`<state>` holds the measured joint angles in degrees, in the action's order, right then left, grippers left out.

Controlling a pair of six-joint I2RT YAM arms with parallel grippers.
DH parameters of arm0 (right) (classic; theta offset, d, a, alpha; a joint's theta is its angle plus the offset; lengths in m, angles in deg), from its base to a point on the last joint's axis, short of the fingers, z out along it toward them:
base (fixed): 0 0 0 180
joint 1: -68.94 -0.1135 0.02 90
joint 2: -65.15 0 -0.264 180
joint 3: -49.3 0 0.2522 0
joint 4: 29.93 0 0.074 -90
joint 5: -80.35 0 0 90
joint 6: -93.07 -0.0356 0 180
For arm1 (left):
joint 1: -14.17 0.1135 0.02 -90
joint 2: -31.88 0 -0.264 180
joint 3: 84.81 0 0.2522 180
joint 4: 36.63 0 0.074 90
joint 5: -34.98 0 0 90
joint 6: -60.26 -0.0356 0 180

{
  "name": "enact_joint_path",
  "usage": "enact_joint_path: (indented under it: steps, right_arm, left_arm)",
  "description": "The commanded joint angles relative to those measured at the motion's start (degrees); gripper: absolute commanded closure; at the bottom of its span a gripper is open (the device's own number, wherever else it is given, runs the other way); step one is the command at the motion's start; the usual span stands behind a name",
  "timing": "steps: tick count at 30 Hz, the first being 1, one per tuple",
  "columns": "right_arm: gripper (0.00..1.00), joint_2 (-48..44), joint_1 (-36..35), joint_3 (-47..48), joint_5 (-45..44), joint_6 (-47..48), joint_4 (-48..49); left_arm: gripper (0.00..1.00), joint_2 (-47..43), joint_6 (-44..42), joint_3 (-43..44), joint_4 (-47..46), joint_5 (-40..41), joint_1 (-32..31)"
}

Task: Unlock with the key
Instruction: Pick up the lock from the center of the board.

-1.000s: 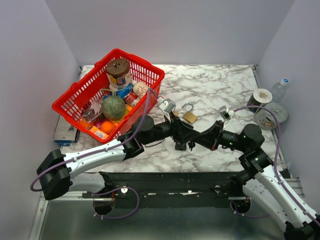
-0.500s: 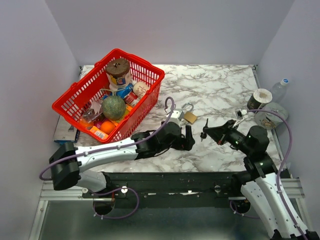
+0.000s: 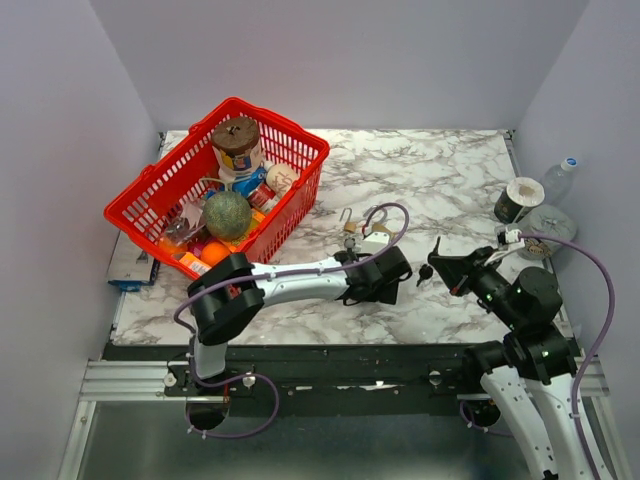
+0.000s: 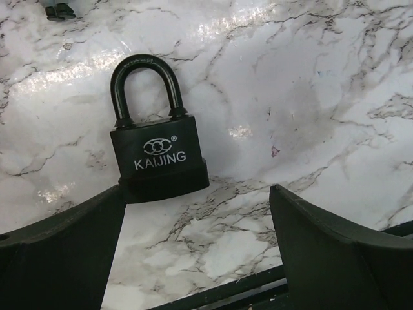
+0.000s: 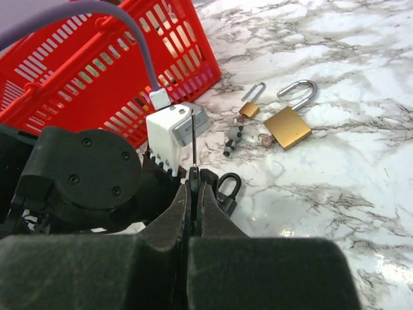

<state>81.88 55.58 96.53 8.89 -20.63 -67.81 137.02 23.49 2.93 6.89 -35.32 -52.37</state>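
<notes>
On the marble worktop [image 4: 310,97], between the fingers of the left end effector [image 4: 197,206], a black padlock [image 4: 158,155] marked KAIJING is seen lying flat, with both legs of its shackle seated in the body. The left end effector is spread wide and nothing is gripped by it. One finger [image 4: 64,245] appears to touch the lower corner of the padlock's body, while the other is kept apart from it.

To the right of the black padlock, the right end effector [image 5: 193,184] is closed on a key [image 5: 193,139]. The key is pinched at the fingertips and is seen edge-on in the right wrist view, its blade standing up from the tips. It is held near the black padlock but apart from it.

Beyond the black padlock, away from the arm bases, a brass padlock [image 5: 287,126] with its shackle swung open, a smaller brass padlock [image 5: 248,108] and some dark-headed keys [image 5: 232,139] are laid on the worktop. To the left of the black padlock and farther back, a red basket [image 3: 140,200] filled with assorted items is placed
</notes>
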Motion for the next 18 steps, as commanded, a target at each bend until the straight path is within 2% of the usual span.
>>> enact_joint_path:
  steps: [1, 6, 12, 15, 18]
  right_arm:
    - [0.99, -1.1, 0.3, -1.1, -1.8, 1.4, -2.8]
    - [0.99, -0.6, 0.3, -1.4, -1.8, 1.9, -2.4]
    - [0.99, -0.3, 0.4, -2.4, -1.1, 1.8, -1.5]
    - [0.99, -0.6, 0.3, -2.5, -1.1, 1.8, -1.5]
    - [0.99, -0.6, 0.3, -2.8, -0.9, 1.7, -1.3]
  left_arm:
    - [0.01, 3.9, 1.0, 4.2, 6.4, 0.2, 0.5]
    - [0.01, 6.6, 1.7, 6.4, 11.0, 2.7, 1.1]
    - [0.02, 6.7, 1.4, 5.3, 8.6, 2.4, 2.2]
    - [0.08, 7.1, 1.0, 4.5, 7.2, 1.0, 3.3]
    - [0.22, 7.0, 0.9, 2.5, 4.6, -1.1, 3.9]
